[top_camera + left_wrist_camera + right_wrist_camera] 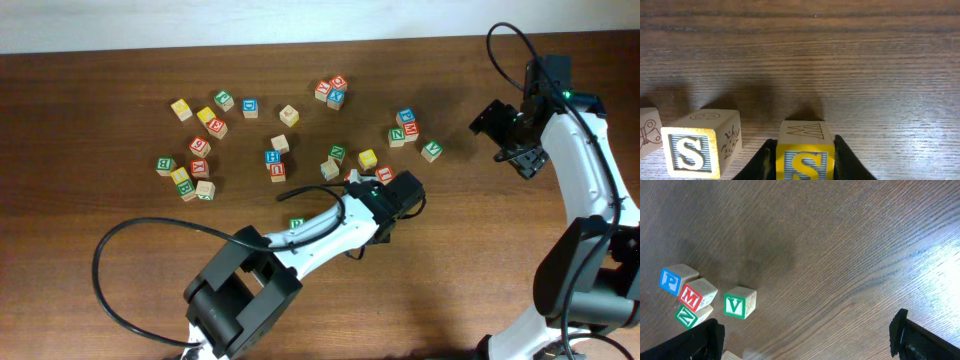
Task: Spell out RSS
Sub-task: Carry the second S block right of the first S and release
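Cube with a yellow S (805, 159) sits clamped between the left gripper (804, 172), its dark fingers (763, 161) pressed against both side faces. The cube rests low on the wooden table (840, 60). Its top face bears an outlined W-like figure.

Just to the left of that gripper, clear of the near finger, a second S cube (690, 150) stands square on the table, with a small line drawing on its side face. The edge of one more block (647, 132) shows at the far left, its letter out of view.

From overhead, a green-bordered cube (296, 222) lies back along the left arm, well behind the gripper and apart from the other blocks. Its letter is too small to read.

The right gripper (805, 347) hangs over bare wood with its fingers spread wide and nothing between them. Ahead of it and to its left lie a blue P cube (671, 280), a red M cube (692, 296) and a green N cube (687, 315), packed together. A green V cube (737, 304) stands just beside them.
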`<state>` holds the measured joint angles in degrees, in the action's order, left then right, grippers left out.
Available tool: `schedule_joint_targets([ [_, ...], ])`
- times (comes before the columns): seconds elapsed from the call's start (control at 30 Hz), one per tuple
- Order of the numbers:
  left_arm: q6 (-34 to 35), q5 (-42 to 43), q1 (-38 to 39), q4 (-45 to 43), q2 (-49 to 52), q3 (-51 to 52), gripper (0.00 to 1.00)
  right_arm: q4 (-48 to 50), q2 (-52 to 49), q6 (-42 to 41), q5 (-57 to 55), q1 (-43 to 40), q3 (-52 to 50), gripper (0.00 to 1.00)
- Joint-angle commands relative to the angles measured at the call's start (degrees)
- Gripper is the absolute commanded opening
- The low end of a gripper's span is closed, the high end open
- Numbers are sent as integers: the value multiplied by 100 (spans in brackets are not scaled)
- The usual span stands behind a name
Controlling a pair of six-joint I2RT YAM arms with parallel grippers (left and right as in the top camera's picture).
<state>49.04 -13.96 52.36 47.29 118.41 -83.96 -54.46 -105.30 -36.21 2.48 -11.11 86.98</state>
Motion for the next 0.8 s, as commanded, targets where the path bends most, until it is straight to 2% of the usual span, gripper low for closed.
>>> schedule_joint_targets([
  [0.0,153,-153,-9,-9,107,46,38,2,2,-28,-55,-17,-9,98],
  [0.23,149,-122,-76,37,105,-122,41,2,2,-28,-55,-17,-9,98],
  [0.33,146,-111,-83,258,103,-435,47,2,2,-28,-55,-17,-9,98],
  [0.47,144,-138,-144,422,103,-732,48,2,2,-28,-55,-17,-9,98],
  [0.6,144,-195,-260,496,103,-850,56,2,2,-28,-55,-17,-9,98],
  [0.7,76,-195,-470,741,42,-1060,57,0,2,-28,-55,-17,-9,98],
  [0.77,-94,-192,-612,949,-61,-1362,66,2,2,-28,-55,-17,-9,98],
])
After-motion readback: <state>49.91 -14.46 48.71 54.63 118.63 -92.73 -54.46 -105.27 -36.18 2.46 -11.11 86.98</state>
